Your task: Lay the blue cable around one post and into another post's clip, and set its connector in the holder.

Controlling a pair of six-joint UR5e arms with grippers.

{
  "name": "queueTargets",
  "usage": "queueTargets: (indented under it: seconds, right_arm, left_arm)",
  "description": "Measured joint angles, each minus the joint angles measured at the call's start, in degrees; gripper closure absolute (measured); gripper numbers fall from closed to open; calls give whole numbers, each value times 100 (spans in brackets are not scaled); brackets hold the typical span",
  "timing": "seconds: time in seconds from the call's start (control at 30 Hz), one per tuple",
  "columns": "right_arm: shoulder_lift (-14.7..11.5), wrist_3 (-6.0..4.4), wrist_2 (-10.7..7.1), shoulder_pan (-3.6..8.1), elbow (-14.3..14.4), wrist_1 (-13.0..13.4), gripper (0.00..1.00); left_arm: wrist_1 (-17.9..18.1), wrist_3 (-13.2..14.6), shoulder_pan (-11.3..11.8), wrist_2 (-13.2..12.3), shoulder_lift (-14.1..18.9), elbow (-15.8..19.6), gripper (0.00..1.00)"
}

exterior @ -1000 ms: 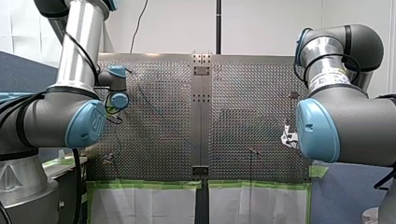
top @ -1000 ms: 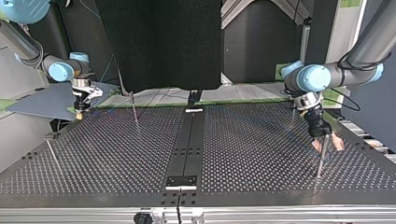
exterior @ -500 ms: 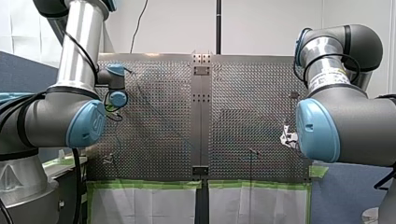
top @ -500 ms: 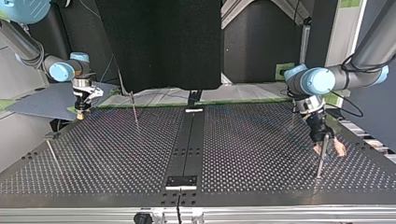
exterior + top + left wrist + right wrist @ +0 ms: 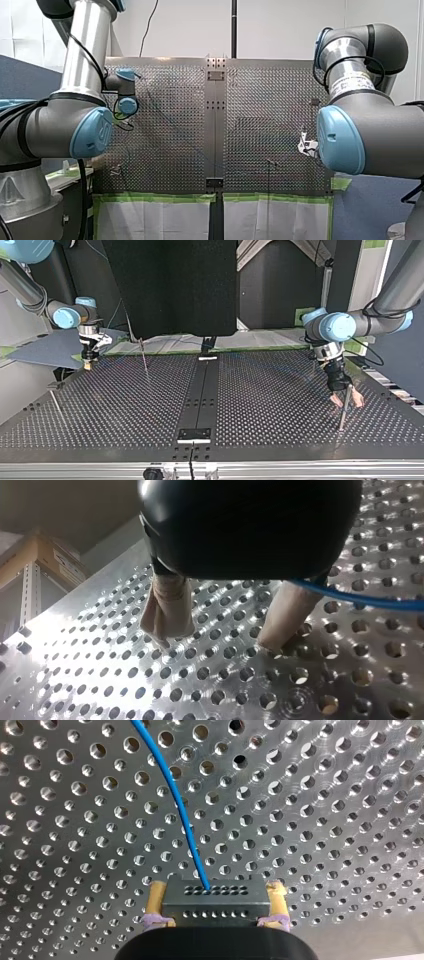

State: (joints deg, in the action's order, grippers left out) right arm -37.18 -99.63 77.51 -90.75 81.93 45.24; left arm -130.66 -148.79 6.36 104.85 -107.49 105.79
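Wrist views: my right end effector [image 5: 216, 896] grips the connector [image 5: 212, 909], my left end effector [image 5: 215, 644] hangs open, and I judge the blue cable [image 5: 175, 805] not yet routed.

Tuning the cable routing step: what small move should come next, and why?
Probably shift my left gripper sideways until the blue cable lies between its fingers, then close. Its fingers stand open over the bare table, and the cable runs off past one finger, not between them. My right gripper is shut on the connector, so that end looks secured.
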Motion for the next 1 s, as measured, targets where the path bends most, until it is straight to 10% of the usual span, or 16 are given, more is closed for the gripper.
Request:
queueTargets:
  seconds: [0.57,1.0]
  right_arm:
    - [-840,-50,745,-254,829,486,100]
    - [-1504,530,1409,-771,1493,-94,100]
  left_arm:
    - [-63,94,-14,83,-1,9,0]
    - [-66,71,-14,84,-1,11,0]
